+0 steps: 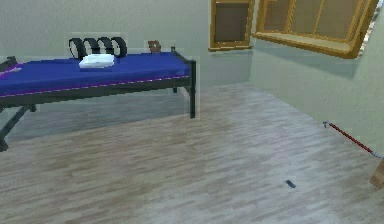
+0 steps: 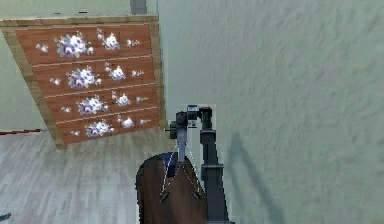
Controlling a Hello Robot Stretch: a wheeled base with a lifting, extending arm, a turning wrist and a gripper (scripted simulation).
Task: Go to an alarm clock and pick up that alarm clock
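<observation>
Your gripper (image 2: 179, 150) sits tucked by the arm (image 2: 210, 170), in front of a dark brown rounded thing (image 2: 160, 198). It's likely stowed for driving. It holds nothing. Possible alarm clock (image 1: 155, 45): small brown blob on the bed, at its far edge, well apart from the gripper.

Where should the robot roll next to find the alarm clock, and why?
Probably a short drive ahead toward the bed. In the forward view a small brown thing sits on the bed, at its far side. It is too small to name from here, but closer up it might prove to be the clock. In the arm side view, the gripper hangs by a plain wall next to a dresser.
</observation>
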